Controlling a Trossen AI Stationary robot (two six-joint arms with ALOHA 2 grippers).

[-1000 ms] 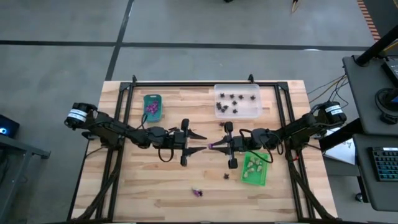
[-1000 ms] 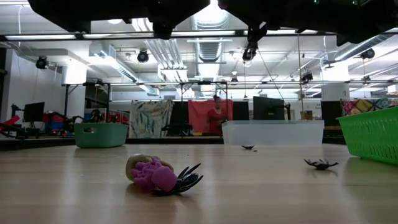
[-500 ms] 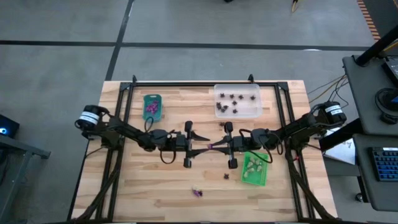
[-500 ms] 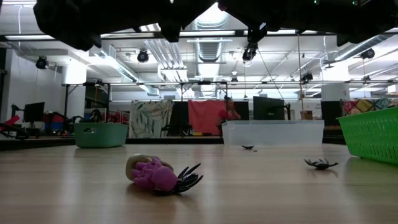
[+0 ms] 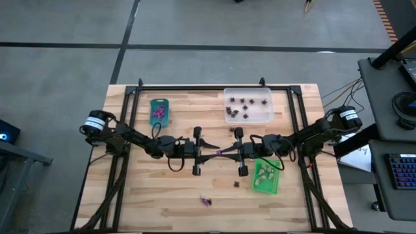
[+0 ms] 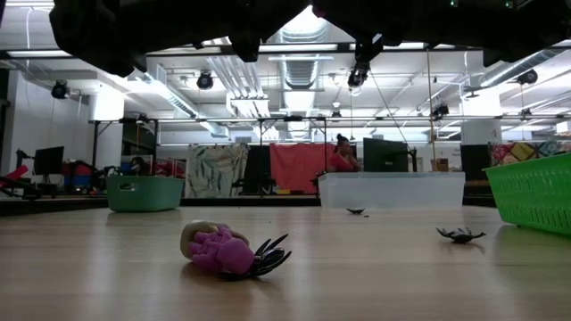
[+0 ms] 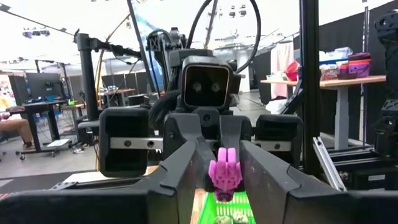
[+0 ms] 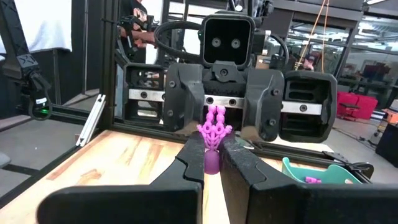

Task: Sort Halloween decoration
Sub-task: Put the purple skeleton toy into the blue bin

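From above, the left gripper [image 5: 211,155] and right gripper [image 5: 225,152] are meeting tip to tip at mid-table, a purple trinket [image 5: 221,153] between them. The left wrist view is showing the right gripper's fingers [image 7: 261,177] clamping it. In the right wrist view, those fingers [image 8: 239,163] are pinching the trinket, the left gripper's half open and closing around it.

One camera looks straight down on the whole table [image 5: 162,195]; another sits at tabletop level, facing the room. Both wrist cameras face each other closely (sharing one purple trinket [image 7: 224,175]).
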